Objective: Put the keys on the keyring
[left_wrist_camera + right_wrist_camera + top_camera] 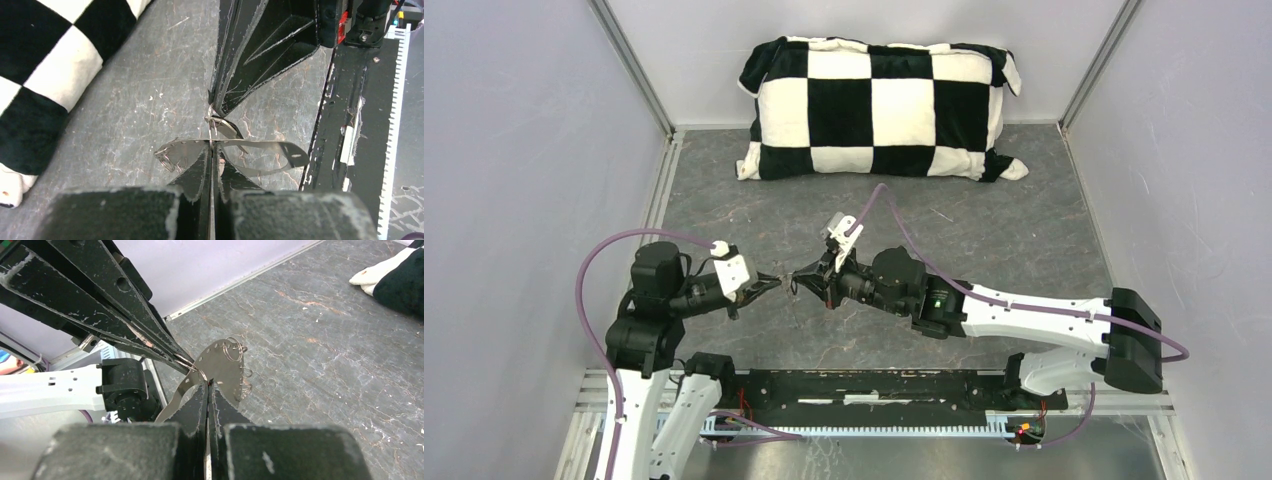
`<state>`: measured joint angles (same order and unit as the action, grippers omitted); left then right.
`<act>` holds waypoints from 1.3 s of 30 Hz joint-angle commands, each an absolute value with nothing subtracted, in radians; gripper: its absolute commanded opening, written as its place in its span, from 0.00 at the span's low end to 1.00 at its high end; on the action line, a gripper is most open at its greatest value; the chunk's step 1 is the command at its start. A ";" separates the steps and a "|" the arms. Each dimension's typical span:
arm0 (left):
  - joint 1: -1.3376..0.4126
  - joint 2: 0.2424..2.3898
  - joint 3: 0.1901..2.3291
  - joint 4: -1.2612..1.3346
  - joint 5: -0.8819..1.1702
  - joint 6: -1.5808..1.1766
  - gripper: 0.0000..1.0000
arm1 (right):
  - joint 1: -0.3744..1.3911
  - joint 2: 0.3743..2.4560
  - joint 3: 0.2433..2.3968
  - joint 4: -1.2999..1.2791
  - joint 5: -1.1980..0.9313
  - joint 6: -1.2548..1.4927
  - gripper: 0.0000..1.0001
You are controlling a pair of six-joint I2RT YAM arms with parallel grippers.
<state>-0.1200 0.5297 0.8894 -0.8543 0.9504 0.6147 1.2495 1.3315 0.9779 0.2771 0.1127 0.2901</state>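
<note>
**Two grippers pinch the keyring in mid-air**

The two arms reach in from each side and meet tip to tip over the middle of the table [984,230].

The left gripper [774,284] comes in from the left. Its two fingers are pressed tight together, and they nip the keyring [182,154] by its edge.

The right gripper [798,282] comes in from the right. Its fingers are pressed tight together too. Their tips meet the keyring right where a little wire ring hangs on it.

So the keyring is up in the air, off the table, held between the two grippers. Up close it looks like a thin, flat, shiny grey bit of metal, bent in a curve. In the left wrist view it sticks out to both sides of the left fingers. More little rings [233,349] hang along one edge of it.

The table is dark grey, with pale scratches and marks all over it.

A soft pillow [879,110] with black and white squares lies at the far end, by the back wall. It is well apart from the grippers.

A black bar [874,385] runs along the near edge, between the two arm bases.
</note>
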 commanded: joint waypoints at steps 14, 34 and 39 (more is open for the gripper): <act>-0.123 0.517 0.864 -0.326 1.077 0.167 0.02 | 1.210 1.175 0.819 0.503 0.094 0.357 0.00; -0.123 0.566 0.897 -0.319 1.308 0.141 0.02 | 1.169 1.072 0.846 0.450 -0.073 0.201 0.75; -0.123 0.574 0.914 -0.326 1.343 0.130 0.02 | 1.135 1.068 0.930 0.346 -0.301 0.061 0.80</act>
<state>-0.1257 0.5678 0.8612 -0.3500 1.2743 0.1780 1.1572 1.0790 0.8330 0.4133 -0.0994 0.2012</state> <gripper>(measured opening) 0.032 0.809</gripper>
